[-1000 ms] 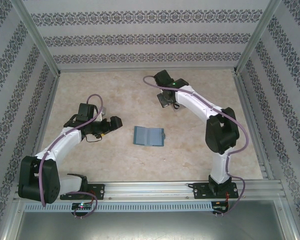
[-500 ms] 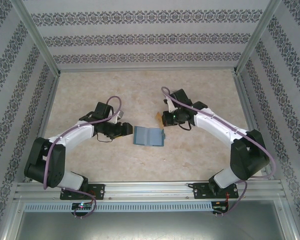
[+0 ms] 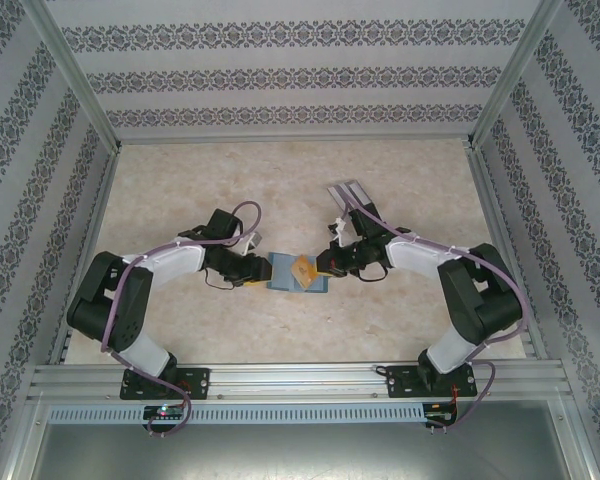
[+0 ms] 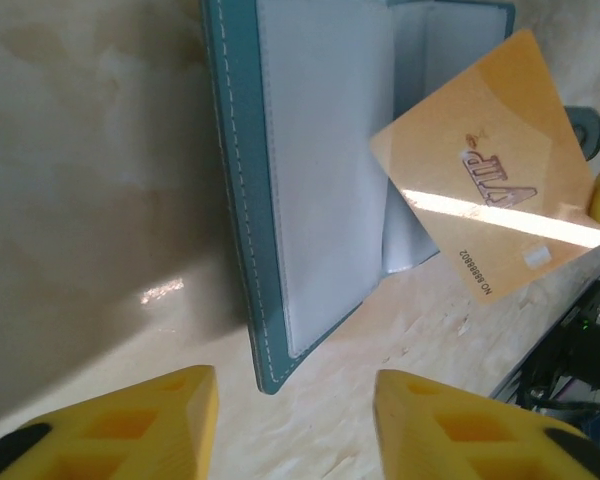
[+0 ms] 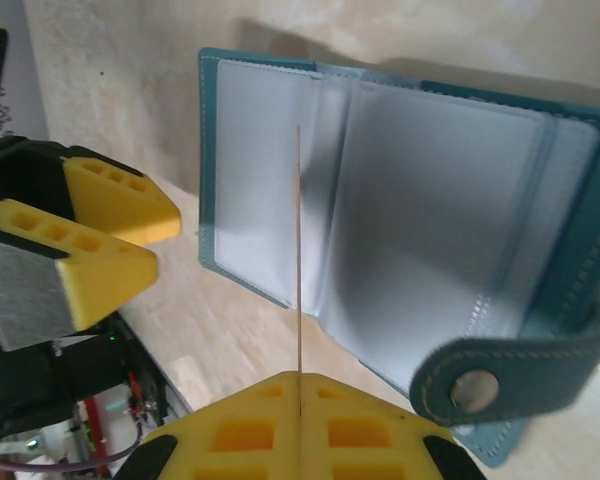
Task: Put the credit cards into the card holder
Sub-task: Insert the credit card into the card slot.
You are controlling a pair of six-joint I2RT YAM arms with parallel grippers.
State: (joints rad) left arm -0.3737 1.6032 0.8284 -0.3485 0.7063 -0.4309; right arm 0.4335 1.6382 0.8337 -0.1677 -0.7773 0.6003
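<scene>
The card holder [image 3: 285,273] is a teal wallet lying open on the table, its pale inner pockets [image 5: 440,210] facing up and its snap strap [image 5: 500,375] folded out. My right gripper [image 5: 300,385] is shut on an orange-gold credit card [image 4: 490,160]. From the right wrist the card appears edge-on as a thin line [image 5: 298,250] over the wallet's left panel. My left gripper [image 4: 295,425] is open with nothing between its fingers, just short of the wallet's near corner [image 4: 270,375]. From above, the left gripper [image 3: 259,269] is at the wallet's left edge and the right gripper [image 3: 323,265] at its right side.
A pale grey slotted rack [image 3: 348,190] stands behind the right arm. Patterned walls enclose the table on three sides. An aluminium rail [image 3: 300,375] runs along the near edge between the arm bases.
Both arms have swung in to the wallet. The right one carried the orange card from the back of the table to above the wallet. The left jaws have narrowed.
</scene>
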